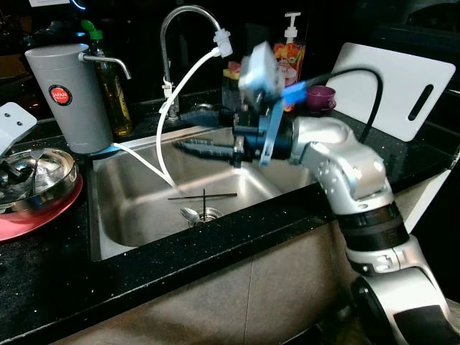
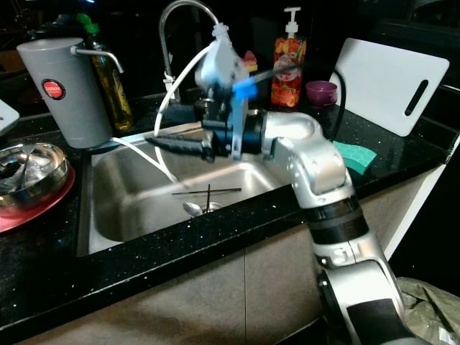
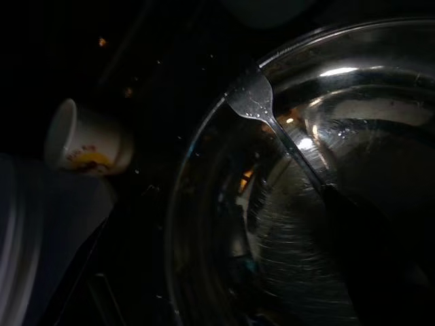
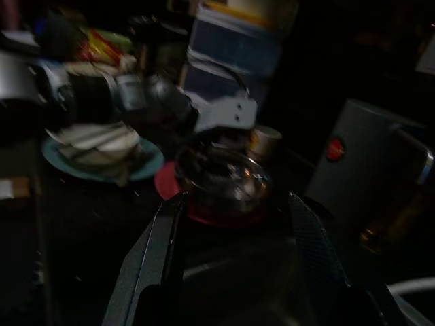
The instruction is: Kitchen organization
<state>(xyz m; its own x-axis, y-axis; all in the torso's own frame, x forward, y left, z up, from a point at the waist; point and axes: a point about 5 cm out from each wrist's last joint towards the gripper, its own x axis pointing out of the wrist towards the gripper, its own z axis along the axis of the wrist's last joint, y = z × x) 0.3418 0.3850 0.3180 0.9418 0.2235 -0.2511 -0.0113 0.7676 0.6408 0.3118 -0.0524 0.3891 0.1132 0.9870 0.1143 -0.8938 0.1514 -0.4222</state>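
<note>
Over the steel sink (image 1: pixel 136 208), where a spoon (image 1: pixel 189 213) lies by the drain, the right gripper (image 1: pixel 188 131) reaches out level from a bent elbow, fingers spread and empty. From its wrist, the steel bowl (image 4: pixel 224 178) sits on a red plate (image 4: pixel 204 210). Close up, the left wrist view shows a fork (image 3: pixel 272 119) leaning on that bowl's rim; whether the left gripper is open, I cannot tell.

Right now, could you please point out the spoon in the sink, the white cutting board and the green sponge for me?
spoon (image 1: pixel 190 213): left eye view, on its bowl beside the drain.
white cutting board (image 1: pixel 384 86): left eye view, on its flat face.
green sponge (image 2: pixel 356 157): right eye view, on its top surface.
</note>
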